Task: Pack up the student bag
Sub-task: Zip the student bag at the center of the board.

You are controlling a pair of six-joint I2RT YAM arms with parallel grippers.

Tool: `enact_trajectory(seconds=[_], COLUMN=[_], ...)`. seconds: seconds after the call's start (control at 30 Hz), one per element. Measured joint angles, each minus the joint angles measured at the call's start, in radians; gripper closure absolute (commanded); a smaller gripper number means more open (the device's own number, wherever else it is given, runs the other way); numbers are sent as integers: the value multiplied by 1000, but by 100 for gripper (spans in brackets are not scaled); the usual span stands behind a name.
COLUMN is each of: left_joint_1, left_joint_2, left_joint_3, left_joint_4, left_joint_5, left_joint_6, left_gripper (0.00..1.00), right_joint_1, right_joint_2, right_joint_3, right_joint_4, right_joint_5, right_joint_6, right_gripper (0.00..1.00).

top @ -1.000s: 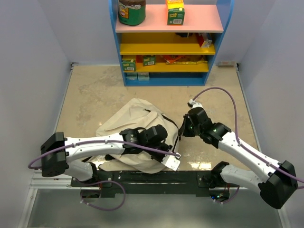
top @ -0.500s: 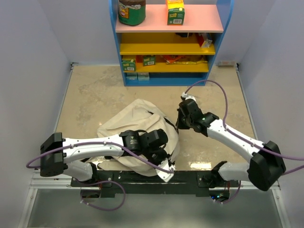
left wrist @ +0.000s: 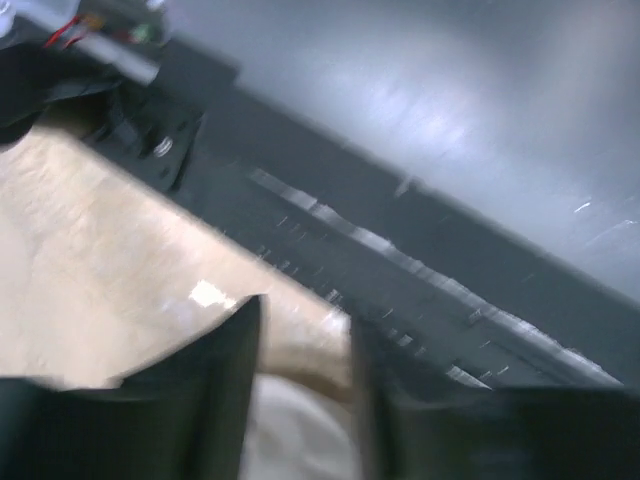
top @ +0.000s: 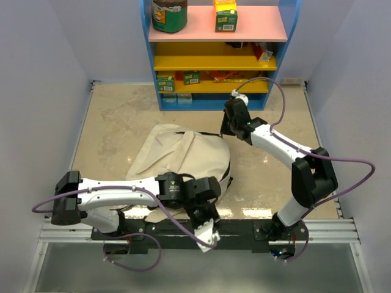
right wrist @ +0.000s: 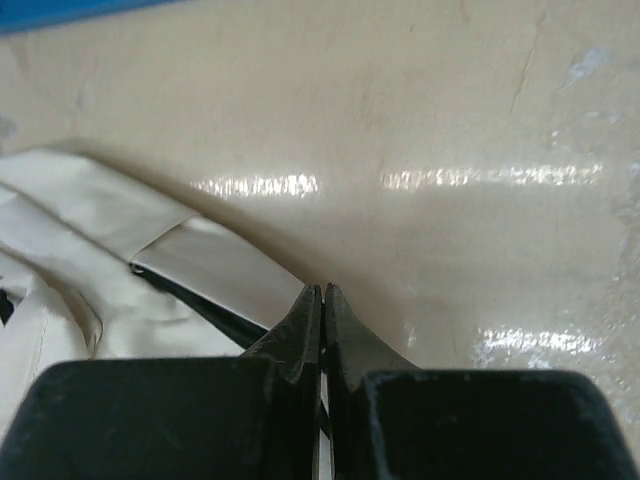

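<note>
Black metal rail (top: 244, 227) along the near edge of the tabletop (top: 116, 122); two arm bases bolted to it. Left end effector (top: 206, 231) hangs over the rail, just off the near hem of the student bag (top: 183, 155). Its wrist view is smeared: two dark fingers (left wrist: 235, 380) stand apart with something pale in the gap; can't tell if they pinch it.

One bag, cream canvas, soft and slumped, black trim, lying mid-tabletop between the arms. The left arm crosses its near side. Bare beige tabletop, glossy, shows on the bag's left and right, plus a strip between bag and shelf unit (top: 214, 104).

Right end effector (top: 227, 127) at the bag's far right corner, fingers pressed together (only a hairline between them). The canvas and its dark edge (right wrist: 200, 300) lie just beside the tips (right wrist: 322, 292); whether they touch is unclear.

Two purple cables (top: 287, 119), one per arm, looping free.

Farthest: blue-framed unit against the back edge with three boards, one pink and two yellow. The top board holds one dark jar (top: 169, 15) and one yellow-green carton (top: 225, 15). Pale walls close in left and right.
</note>
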Motion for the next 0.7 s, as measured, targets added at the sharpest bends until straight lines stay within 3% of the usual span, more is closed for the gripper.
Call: enact_trajectory(seconds=[0.03,0.13,0.23,0.4,0.43,0.47,0.5,0.57,0.6,0.7], left_joint_1=[26,138,265,431,459,479,511,578,621,751], left_joint_2=[2,4,20,47,47,47,46,35,26,-2], left_joint_3=[13,53,131,319,353,379,409,432,431,396], left_joint_4=[-3,-19,-55,-88,-88,-89,-91,-85,-85,-72], left_joint_5=[-11,-36,-58,-105,-115,-122,-127,-138,-141,-154], left_joint_6=[3,4,-19,-122,-154,-177,-205,-268,-298,-397], left_gripper=[23,17,2,1,0,0,0,0,0,0], right_joint_1=[-21,-64,-99,-150,-159,-166,-171,-176,-177,-180], right_joint_2=[8,19,19,18,16,12,6,-20,-43,-119], right_joint_3=[17,43,46,36,27,16,4,-27,-47,-92], right_joint_4=[5,6,0,-18,-20,-19,-19,-18,-17,-12], right_joint_5=[0,1,31,60,61,61,59,53,49,23], right_joint_6=[2,1,-2,16,19,25,29,37,33,17], right_gripper=[100,100,100,100,95,83,57,25,2,1])
